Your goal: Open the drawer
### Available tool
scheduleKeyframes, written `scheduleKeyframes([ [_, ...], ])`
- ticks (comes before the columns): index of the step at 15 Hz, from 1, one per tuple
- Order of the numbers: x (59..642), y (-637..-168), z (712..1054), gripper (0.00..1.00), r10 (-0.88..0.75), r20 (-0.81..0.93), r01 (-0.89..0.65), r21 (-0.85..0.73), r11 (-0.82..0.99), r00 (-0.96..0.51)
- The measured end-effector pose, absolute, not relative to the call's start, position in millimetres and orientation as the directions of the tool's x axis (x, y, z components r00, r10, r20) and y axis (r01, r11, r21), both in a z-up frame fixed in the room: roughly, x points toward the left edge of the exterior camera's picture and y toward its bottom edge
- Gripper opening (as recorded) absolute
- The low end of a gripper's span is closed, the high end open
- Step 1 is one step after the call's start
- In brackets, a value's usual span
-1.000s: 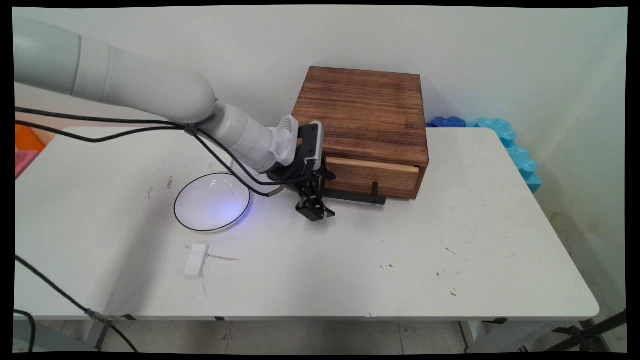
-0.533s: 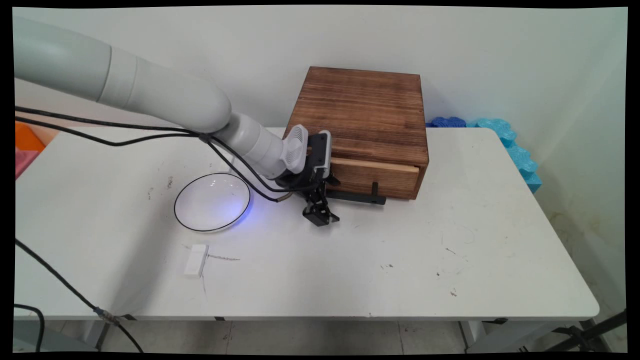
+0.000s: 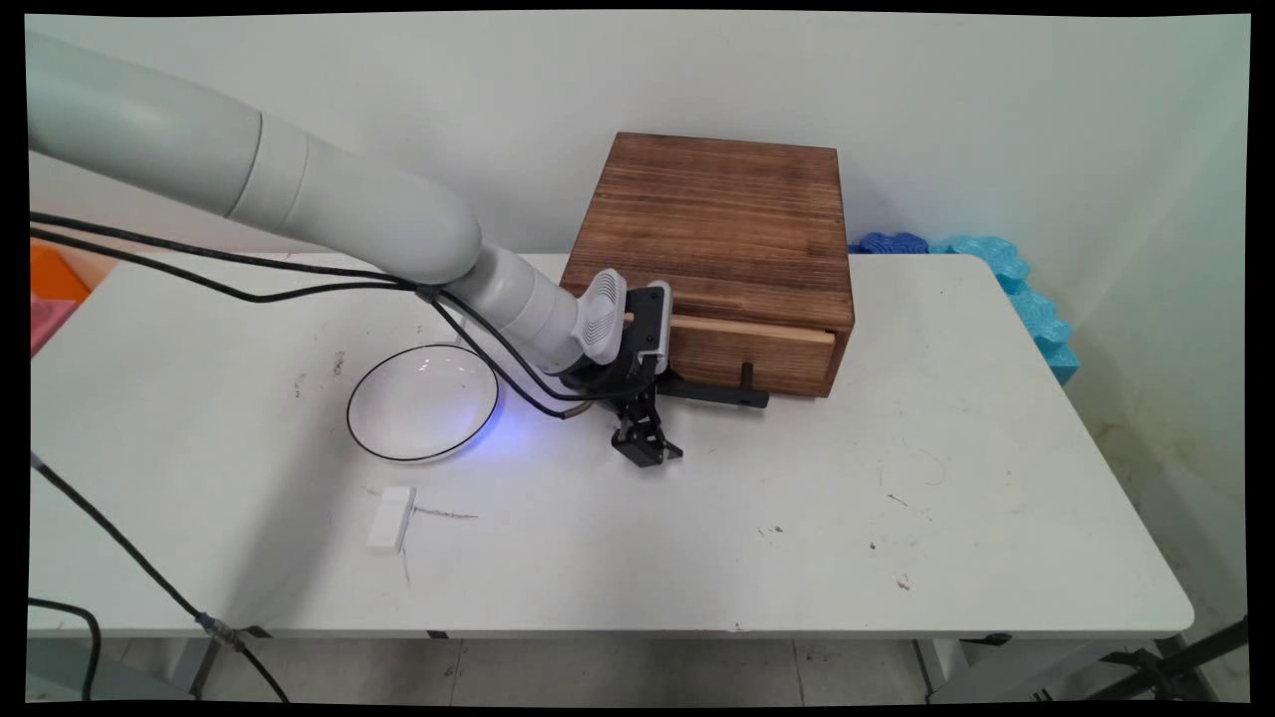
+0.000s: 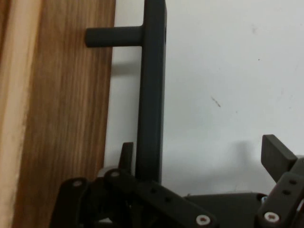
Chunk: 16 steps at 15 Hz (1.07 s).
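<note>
Gripper point(image 3: 649, 450), fingers spread wide and holding nothing, hangs low over the white table point(image 3: 896, 518) beside the wooden drawer box's point(image 3: 727, 229) stiff black handle point(image 4: 151, 95), likely the firmest place to grasp.

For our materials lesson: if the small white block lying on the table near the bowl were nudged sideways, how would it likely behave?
The white block lies flat on a long face, so it would probably slide rather than roll or tip. It looks rigid and light for its size. The table looks smooth, so it may travel easily.
</note>
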<state>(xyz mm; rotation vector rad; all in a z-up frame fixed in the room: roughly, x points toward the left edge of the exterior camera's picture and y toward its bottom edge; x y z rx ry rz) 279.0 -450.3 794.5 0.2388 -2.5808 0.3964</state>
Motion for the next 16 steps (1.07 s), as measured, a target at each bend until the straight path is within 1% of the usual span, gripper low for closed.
scheduleKeyframes([
  [8,273,-434,790,1.0,-0.102,0.519,-0.239,-0.206,0.949,-0.849],
  [16,267,-386,803,1.0,-0.107,0.526,-0.229,-0.173,0.958,-0.843],
])
